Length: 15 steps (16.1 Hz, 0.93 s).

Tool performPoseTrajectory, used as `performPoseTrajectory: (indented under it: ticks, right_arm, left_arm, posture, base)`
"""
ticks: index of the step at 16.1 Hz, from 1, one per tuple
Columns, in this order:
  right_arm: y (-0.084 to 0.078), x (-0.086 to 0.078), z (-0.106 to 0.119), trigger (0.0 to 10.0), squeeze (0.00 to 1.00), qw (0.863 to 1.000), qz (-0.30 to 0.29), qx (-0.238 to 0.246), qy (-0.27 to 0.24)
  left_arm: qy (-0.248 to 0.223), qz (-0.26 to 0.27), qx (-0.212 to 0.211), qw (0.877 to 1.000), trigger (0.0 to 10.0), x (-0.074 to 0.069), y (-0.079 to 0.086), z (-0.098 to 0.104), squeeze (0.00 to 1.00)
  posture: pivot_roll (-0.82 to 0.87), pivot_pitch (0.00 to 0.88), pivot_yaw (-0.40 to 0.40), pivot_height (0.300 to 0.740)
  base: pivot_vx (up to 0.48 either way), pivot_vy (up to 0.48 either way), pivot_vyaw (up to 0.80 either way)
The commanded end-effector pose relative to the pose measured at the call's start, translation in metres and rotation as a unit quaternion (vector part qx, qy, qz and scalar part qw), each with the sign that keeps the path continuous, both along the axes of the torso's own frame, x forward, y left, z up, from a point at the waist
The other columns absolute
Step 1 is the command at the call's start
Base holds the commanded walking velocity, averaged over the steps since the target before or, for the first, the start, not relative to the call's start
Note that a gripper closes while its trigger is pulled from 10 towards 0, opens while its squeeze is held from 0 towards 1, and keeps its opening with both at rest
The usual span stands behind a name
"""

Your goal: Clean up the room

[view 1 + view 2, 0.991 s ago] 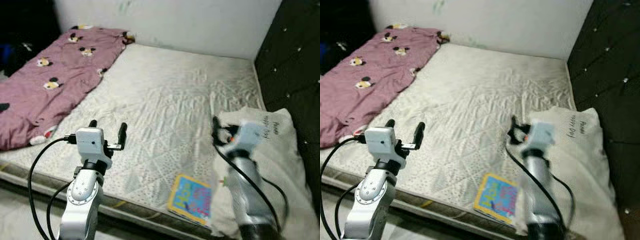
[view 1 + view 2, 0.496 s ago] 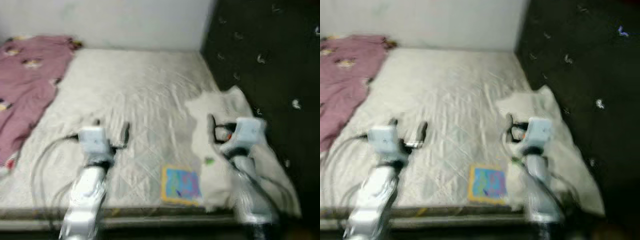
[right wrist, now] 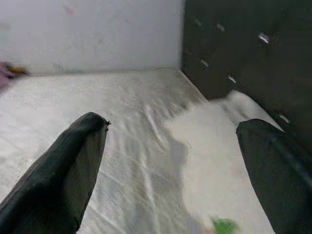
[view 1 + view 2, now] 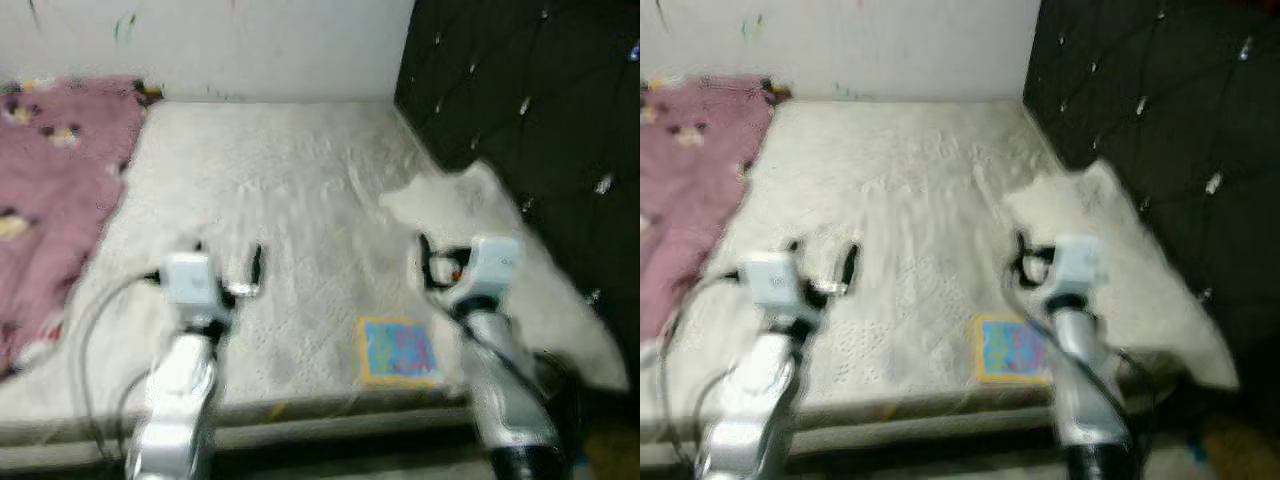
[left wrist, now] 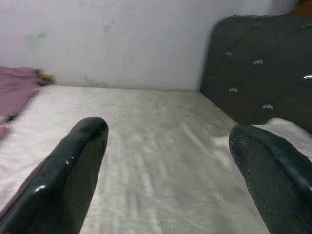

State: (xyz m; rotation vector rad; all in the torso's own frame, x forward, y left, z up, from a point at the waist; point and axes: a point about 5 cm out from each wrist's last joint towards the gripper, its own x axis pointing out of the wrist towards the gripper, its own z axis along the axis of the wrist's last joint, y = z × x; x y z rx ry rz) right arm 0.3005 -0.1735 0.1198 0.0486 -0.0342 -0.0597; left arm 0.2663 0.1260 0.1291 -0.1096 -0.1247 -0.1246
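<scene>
Here both grippers, left (image 4: pixel 227 268) and right (image 4: pixel 440 262), hover over the bed (image 4: pixel 300 200), fingers spread and empty; a colourful, blurred book (image 4: pixel 398 350), seemingly, lies at 6 o'clock.

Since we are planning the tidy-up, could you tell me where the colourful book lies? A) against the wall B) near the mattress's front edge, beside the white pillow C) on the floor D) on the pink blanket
B: the book lies flat near the mattress front edge, just left of the pillow.
</scene>
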Motion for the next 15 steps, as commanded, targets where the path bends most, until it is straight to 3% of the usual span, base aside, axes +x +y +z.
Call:
performPoseTrajectory:
  ticks: [1,15]
  right_arm:
    - [0.0043,0.0024,0.0067,10.0,0.00,1.000,0.008,0.004,-0.011]
    - [0.0081,0.0077,0.0066,10.0,0.00,0.999,0.032,-0.015,-0.009]
  left_arm:
    - [-0.003,0.009,0.006,1.000,10.0,0.0002,0.0061,0.0020,0.00]
    - [-0.009,0.018,0.001,1.000,10.0,0.0073,0.0063,0.0067,0.00]
  posture:
    - [-0.06,0.059,-0.041,0.740]
    - [-0.07,0.047,-0.040,0.740]
  base:
    - [0.000,0.454,0.00]
    - [0.000,0.479,0.00]
